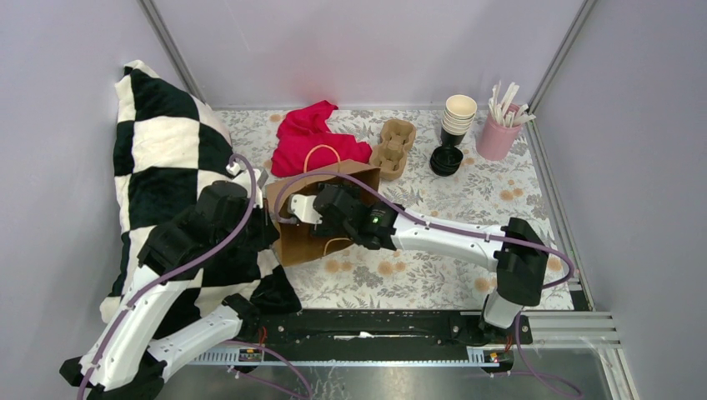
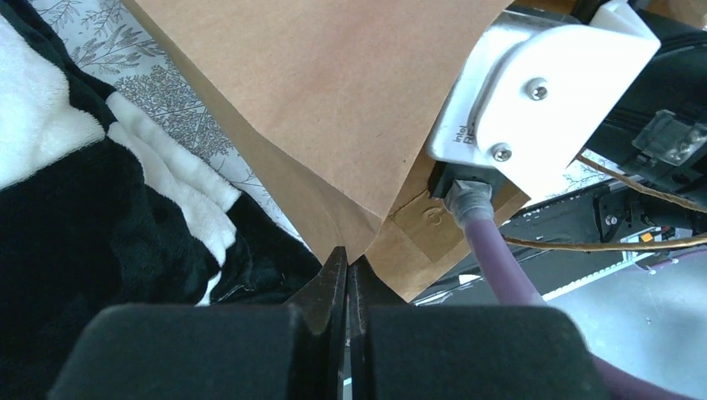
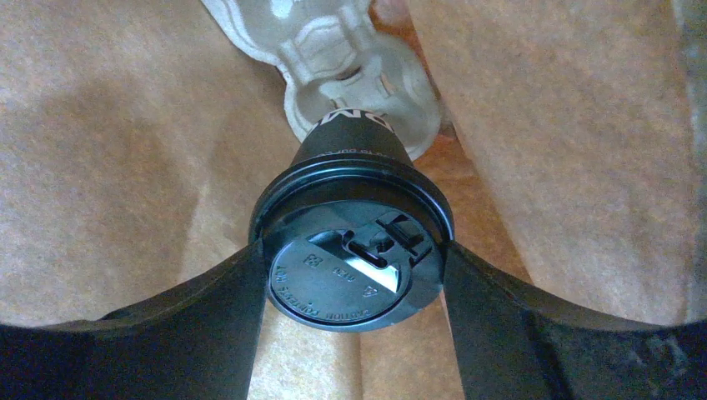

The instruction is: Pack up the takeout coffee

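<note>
The left claw point(image 2: 348, 279) is pinching the edge of the paper bag point(image 2: 333, 100); the right claw point(image 3: 352, 271), clamping the takeout coffee point(image 3: 354, 154) at its lid point(image 3: 333, 287), should be seating it upright in the pulp carrier point(image 3: 333, 50) before loosening.

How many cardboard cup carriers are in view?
2: one carrier on the table beside the red cloth; one inside the paper bag, under the takeout coffee. Others may be hidden.
</note>
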Controlling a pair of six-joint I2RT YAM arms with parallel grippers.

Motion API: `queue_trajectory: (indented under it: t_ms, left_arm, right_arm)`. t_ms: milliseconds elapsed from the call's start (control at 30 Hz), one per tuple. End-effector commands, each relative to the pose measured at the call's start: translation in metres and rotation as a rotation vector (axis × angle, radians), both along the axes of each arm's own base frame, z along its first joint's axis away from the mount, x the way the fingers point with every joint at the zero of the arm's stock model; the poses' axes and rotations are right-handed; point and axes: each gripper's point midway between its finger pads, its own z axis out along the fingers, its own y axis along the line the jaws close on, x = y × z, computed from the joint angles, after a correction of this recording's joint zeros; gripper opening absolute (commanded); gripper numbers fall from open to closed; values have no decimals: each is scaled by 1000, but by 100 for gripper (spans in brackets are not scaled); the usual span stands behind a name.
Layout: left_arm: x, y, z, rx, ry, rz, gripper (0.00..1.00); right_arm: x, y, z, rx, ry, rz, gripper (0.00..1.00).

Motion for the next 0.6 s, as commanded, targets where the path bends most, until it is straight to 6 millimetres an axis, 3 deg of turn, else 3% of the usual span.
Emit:
queue_trajectory:
  t_ms: [0, 267, 400, 467, 567]
  left_arm:
    - [-1, -12, 21, -61, -21, -48, 0]
    - [-5, -28, 37, -102, 2, -140, 0]
    - [-16, -32, 48, -132, 33, -166, 0]
    - [-24, -31, 44, -141, 63, -174, 0]
    - [-31, -28, 26, -140, 96, -164, 0]
  right_arm:
    - [-7, 4, 20, 100, 49, 26, 66]
    - [-57, -16, 37, 96, 166, 18, 65]
    - [-87, -15, 53, 87, 184, 4, 65]
    - [-94, -15, 61, 130, 207, -10, 66]
    - [-88, -20, 55, 136, 170, -27, 66]
